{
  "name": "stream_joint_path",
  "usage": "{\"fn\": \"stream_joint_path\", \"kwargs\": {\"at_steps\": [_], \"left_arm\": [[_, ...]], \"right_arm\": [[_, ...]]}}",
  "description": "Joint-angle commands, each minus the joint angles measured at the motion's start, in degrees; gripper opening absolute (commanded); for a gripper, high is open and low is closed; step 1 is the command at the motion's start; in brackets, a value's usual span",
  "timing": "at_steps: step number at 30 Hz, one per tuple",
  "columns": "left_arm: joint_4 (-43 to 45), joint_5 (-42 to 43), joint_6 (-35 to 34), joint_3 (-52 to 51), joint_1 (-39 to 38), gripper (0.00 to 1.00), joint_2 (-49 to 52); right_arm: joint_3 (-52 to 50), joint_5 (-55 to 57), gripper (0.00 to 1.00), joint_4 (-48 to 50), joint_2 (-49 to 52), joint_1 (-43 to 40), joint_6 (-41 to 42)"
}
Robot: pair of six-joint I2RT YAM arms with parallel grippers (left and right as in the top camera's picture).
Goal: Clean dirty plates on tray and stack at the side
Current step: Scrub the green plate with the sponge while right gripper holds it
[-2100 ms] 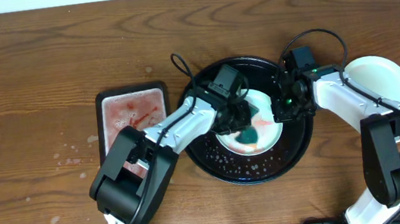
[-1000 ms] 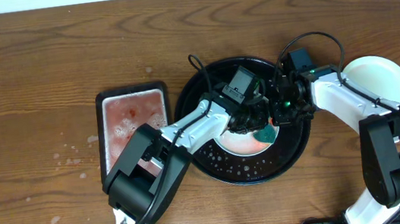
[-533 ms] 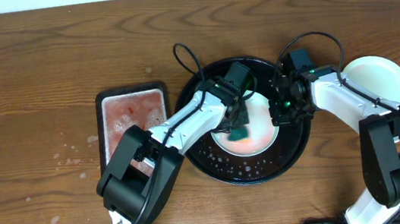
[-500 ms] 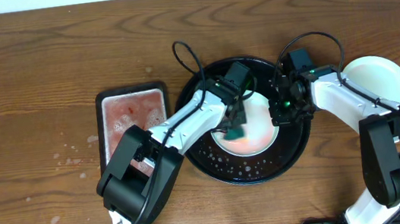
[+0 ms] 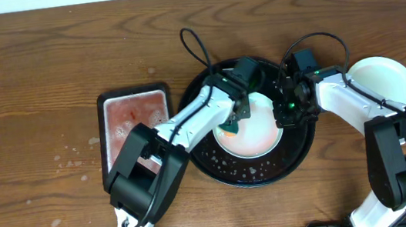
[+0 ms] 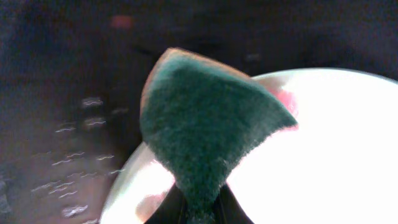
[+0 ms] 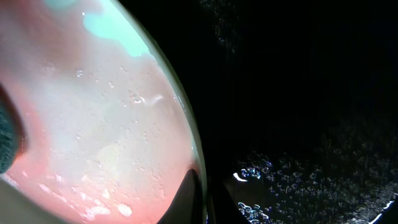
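Observation:
A pale plate [image 5: 256,132] smeared orange-red lies in the large round black tray [image 5: 304,144]. My left gripper [image 5: 234,124] is shut on a dark green sponge [image 6: 205,121] and presses it on the plate's left part. The plate shows bright white in the left wrist view [image 6: 323,162]. My right gripper [image 5: 286,111] is shut on the plate's right rim [image 7: 194,155], one finger inside and one outside. The plate's wet pink surface [image 7: 93,124] fills the left part of the right wrist view. Another pale plate [image 5: 385,79] lies on the wood at the far right.
A small rectangular black tray [image 5: 134,122] with pinkish-red liquid stands left of the round tray. Water droplets dot the round tray's floor [image 7: 292,180]. Droplets mark the wood [image 5: 69,157] at the left. Cables loop above both arms.
My left gripper has dragged the sponge back and forth across the plate, from its right part to its left edge. My right gripper has kept its hold on the rim.

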Motion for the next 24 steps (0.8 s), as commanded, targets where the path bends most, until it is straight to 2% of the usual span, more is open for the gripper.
{"fn": "stream_joint_path", "kwargs": {"at_steps": [1,4,10,13,17,20,24], "left_arm": [[4.76,24.65,-2.19,-0.9,-0.59,0.08,5.11],[6.75,31.8,-2.12,-0.87,-1.55,0.08,6.54],[6.69,32.17,4.42,-0.72,-5.01,0.08,6.4],[6.47,30.4,4.5,-0.72,-5.14,0.08,6.4],[3.52,24.24,2.62,-0.72,-3.5,0.08,6.4],[-1.92,14.12,0.0,-0.7,-1.9,0.08,6.4],[-8.04,-1.31,-0.07,-0.7,-0.28,0.08,5.51]], "right_arm": [[-0.79,5.73,0.01,-0.76,1.57,-0.04,-1.14],[-0.79,5.73,0.01,-0.74,1.57,-0.04,-1.14],[-0.79,5.73,0.01,-0.72,1.57,-0.04,-1.14],[-0.79,5.73,0.01,-0.79,1.57,-0.04,-1.11],[-0.79,5.73,0.01,-0.98,1.57,-0.04,-1.14],[-0.79,5.73,0.01,-1.11,1.57,-0.04,-1.14],[-0.79,5.73,0.01,-1.14,1.57,-0.04,-1.14]]}}
